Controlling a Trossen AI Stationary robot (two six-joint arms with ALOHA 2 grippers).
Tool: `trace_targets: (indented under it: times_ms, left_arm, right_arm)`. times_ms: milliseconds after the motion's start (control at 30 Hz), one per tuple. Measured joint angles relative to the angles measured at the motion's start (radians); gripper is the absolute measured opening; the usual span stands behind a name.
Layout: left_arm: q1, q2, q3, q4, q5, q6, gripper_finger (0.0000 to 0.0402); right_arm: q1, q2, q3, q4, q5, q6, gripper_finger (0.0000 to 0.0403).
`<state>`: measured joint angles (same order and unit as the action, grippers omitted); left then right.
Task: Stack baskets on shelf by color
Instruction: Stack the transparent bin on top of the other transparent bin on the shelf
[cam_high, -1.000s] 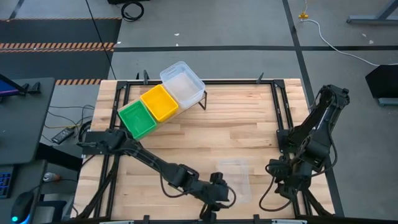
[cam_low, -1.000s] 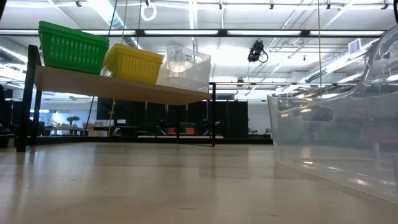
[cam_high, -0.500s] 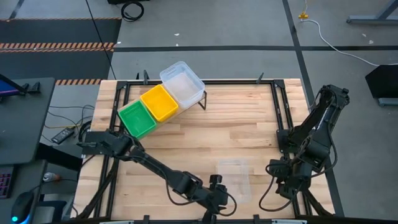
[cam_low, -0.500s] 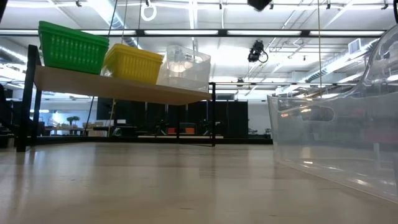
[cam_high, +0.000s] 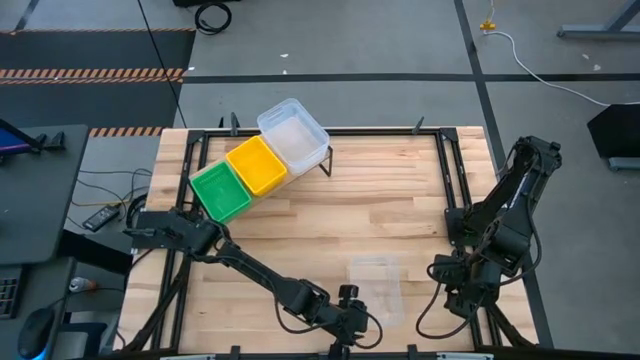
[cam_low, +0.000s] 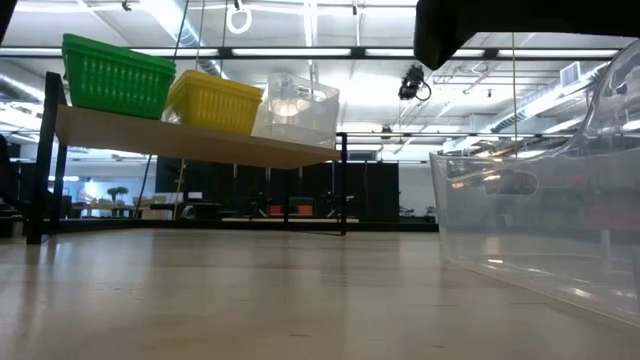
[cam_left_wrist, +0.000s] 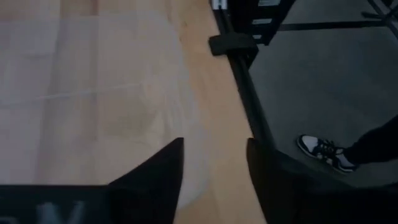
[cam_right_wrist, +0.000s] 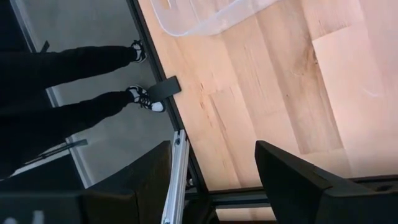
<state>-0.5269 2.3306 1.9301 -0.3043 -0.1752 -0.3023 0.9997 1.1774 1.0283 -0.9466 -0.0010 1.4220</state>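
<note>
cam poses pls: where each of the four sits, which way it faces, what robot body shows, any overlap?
High: overhead, straight down; both arms, left gripper beside the clear basket.
Low: tabletop height, facing the shelf; a dark arm part at the top.
Left wrist: looks down at the table edge past its own open fingers.
Right wrist: looks down at table and floor; right gripper open.
Shared: the clear basket shows in all four; both wrist views catch a person's shoes.

We saw green (cam_high: 221, 192), yellow (cam_high: 257, 165) and clear (cam_high: 293, 132) baskets lined up on the slanted shelf (cam_low: 180, 140); another clear basket (cam_high: 377, 283) lay on the tabletop's near side.
</note>
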Motion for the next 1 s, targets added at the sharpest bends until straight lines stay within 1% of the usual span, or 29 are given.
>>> trace_targets:
  times_ms: [100,233,267,300,400,467,600,667,833,933,1000]
  left_arm:
    - [0.008,0.000,0.000,-0.041,-0.005,-0.003,0.0135]
    - [0.017,0.008,0.006,-0.106,-0.009,-0.062,0.0042]
    - [0.020,0.008,0.006,-0.125,-0.010,-0.078,0.0024]
    - [0.024,0.008,0.006,-0.135,-0.022,-0.090,0.0016]
    - [0.047,0.001,0.005,-0.135,-0.042,-0.103,0.0014]
    - [0.061,-0.020,0.001,-0.165,-0.058,-0.079,0.0011]
    - [0.090,-0.105,-0.002,-0.238,-0.058,-0.029,0.0006]
    - [0.099,-0.160,0.020,-0.316,-0.067,0.010,0.0005]
    - [0.126,-0.253,0.105,-0.579,-0.148,0.158,0.0005]
    - [0.157,-0.309,0.166,-0.698,-0.192,0.207,0.0005]
    - [0.185,-0.332,0.183,-0.738,-0.213,0.218,0.0005]
  right_arm:
    - [0.000,0.000,0.000,0.000,0.000,0.000,0.0236]
    - [0.000,0.000,0.000,0.001,0.000,0.022,0.0236]
    - [0.000,0.000,0.000,0.001,0.000,0.027,0.0236]
    - [0.000,0.000,0.000,0.001,0.000,0.032,0.0236]
    - [0.000,0.000,0.000,0.001,0.000,0.042,0.0236]
    - [0.000,0.000,0.000,0.001,-0.001,0.042,0.0236]
    - [0.000,0.000,0.000,0.001,0.000,0.042,0.0236]
    - [0.000,0.000,0.000,-0.002,0.000,0.042,0.0236]
    - [0.000,0.000,0.000,-0.008,0.011,0.042,0.0236]
    - [-0.001,0.000,0.000,-0.021,0.049,0.045,0.0236]
    - [-0.004,0.000,0.000,-0.028,0.093,0.045,0.0236]
